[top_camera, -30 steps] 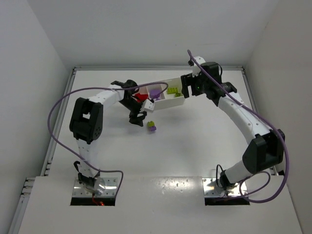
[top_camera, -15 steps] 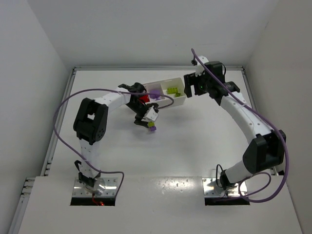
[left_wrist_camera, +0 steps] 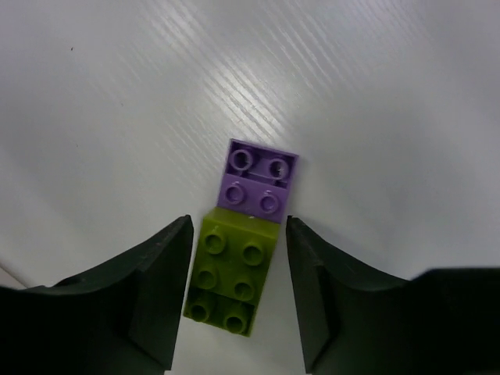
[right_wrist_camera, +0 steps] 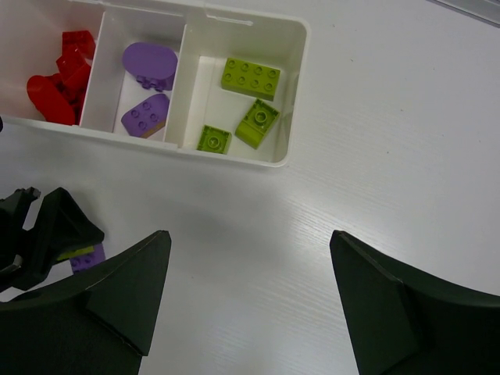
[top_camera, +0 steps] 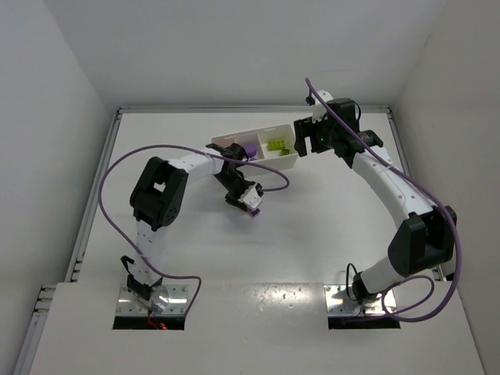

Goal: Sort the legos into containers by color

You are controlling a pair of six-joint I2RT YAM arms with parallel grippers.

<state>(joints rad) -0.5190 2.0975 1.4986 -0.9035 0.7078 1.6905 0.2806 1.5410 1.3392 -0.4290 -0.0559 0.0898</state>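
A lime green lego (left_wrist_camera: 233, 271) and a purple lego (left_wrist_camera: 258, 178) lie end to end on the table. My left gripper (left_wrist_camera: 238, 297) is open, and its jaws stand on either side of the green lego without touching it. In the top view it (top_camera: 248, 197) is just in front of the white tray (top_camera: 275, 164), with the purple lego (top_camera: 255, 210) showing under it. The tray (right_wrist_camera: 298, 86) holds red legos (right_wrist_camera: 58, 74) in its left compartment, purple legos (right_wrist_camera: 147, 86) in the middle one and green legos (right_wrist_camera: 248, 98) in the right one. My right gripper (right_wrist_camera: 250, 312) is open and empty, above the table by the tray's right end.
The left arm's purple cable (top_camera: 117, 168) loops over the table's left part. Raised rails (top_camera: 100, 180) run along the table's edges and white walls enclose it. The left gripper (right_wrist_camera: 47, 238) shows at the lower left of the right wrist view.
My left gripper has moved from the tray's left end to the right and toward me, coming down over the two legos on the table. The right arm has barely moved.
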